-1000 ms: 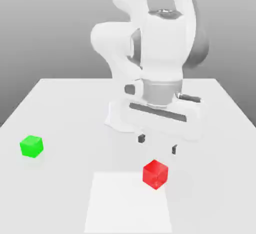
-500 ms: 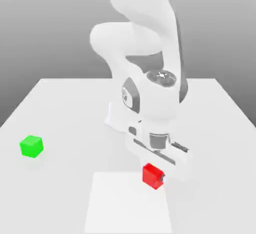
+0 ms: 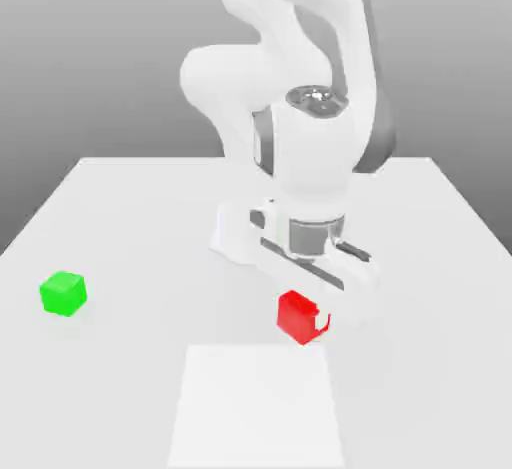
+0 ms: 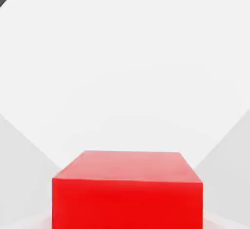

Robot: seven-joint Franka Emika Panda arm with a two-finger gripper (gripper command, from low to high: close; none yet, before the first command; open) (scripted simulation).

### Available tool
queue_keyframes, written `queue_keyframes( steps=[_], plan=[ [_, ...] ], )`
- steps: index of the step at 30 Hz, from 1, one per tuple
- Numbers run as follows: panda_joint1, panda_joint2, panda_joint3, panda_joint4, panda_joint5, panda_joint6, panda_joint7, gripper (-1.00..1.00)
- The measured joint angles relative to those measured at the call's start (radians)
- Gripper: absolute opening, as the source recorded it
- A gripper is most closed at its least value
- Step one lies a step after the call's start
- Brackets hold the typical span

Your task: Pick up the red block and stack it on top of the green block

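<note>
On the white worktop (image 3: 150,227), the green cube (image 3: 63,294) lies near the exterior view's left edge. By the gripper (image 3: 322,319), the red cube (image 3: 297,317) is held, well apart from the green cube.

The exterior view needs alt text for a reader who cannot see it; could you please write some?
A white robot arm's tool holds a red block raised above a pale table. A green block sits apart on the table, toward the exterior view's left.

Arm (image 3: 350,42): it arched over and reached down to the red block (image 3: 296,317).
Wrist (image 3: 312,152): it hung above the block.
Hand housing (image 3: 320,275): it sat just above the block.
Gripper (image 3: 305,318): it was closed on the block.
</note>
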Motion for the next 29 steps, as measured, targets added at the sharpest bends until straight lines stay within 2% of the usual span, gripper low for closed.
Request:
queue_keyframes(
  steps=[18, 21, 25, 26, 29],
  plan=[
    [-0.608, -0.065, -0.377, 0.052, -0.114, -0.114, 0.682, -1.00],
    [-0.663, 0.005, -0.427, 0.067, -0.085, -0.062, 0.733, -1.00],
    [-0.668, 0.146, -0.413, 0.075, 0.026, 0.066, 0.666, -1.00],
    [-0.674, 0.172, -0.403, 0.076, 0.050, 0.090, 0.650, 1.00],
    [-0.674, 0.172, -0.403, 0.076, 0.050, 0.090, 0.650, 1.00]
  ],
)
